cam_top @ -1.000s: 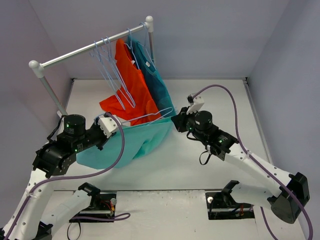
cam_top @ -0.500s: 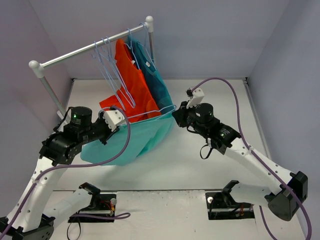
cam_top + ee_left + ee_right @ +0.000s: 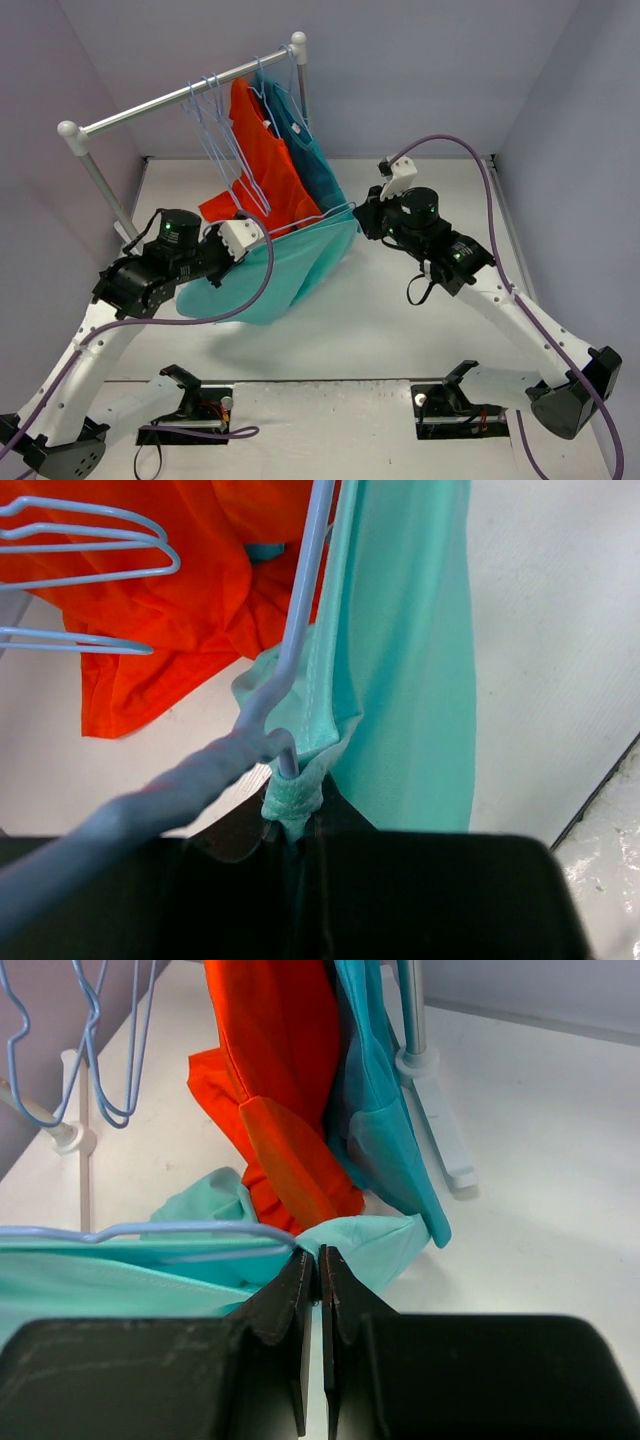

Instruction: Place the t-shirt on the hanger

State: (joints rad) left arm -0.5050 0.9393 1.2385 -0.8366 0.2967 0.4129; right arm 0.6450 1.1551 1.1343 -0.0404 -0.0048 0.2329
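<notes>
Within the last second the right arm had lifted and swung back toward the white metal garment rail (image 3: 180,95). Both arms carried the plain mint-turquoise t-shirt (image 3: 285,275), draped from the thin pale blue wire hanger (image 3: 305,221) stretched between them. The left gripper (image 3: 248,236) was clamped on bunched shirt fabric beside the wire, and the right gripper (image 3: 360,218) was pinched tight on the far shirt corner. The shirt looked dressed; hooking onto the rail seemed next.

**STOCK COUNT: GARMENTS, HANGERS, RIG**

Shirts numbered three: one mint t-shirt (image 3: 290,280), one orange-red shirt (image 3: 262,175) and one darker teal shirt (image 3: 318,175). Among the pale blue wire hangers, one hanger (image 3: 303,590) was in the mint t-shirt. The empty hangers (image 3: 215,125) on the rail numbered at least two; the exact figure was not legible. There was one clothes rail (image 3: 170,100). Grippers numbered two: the left gripper (image 3: 295,815) and the right gripper (image 3: 318,1265). There were two purple cables (image 3: 480,160).
</notes>
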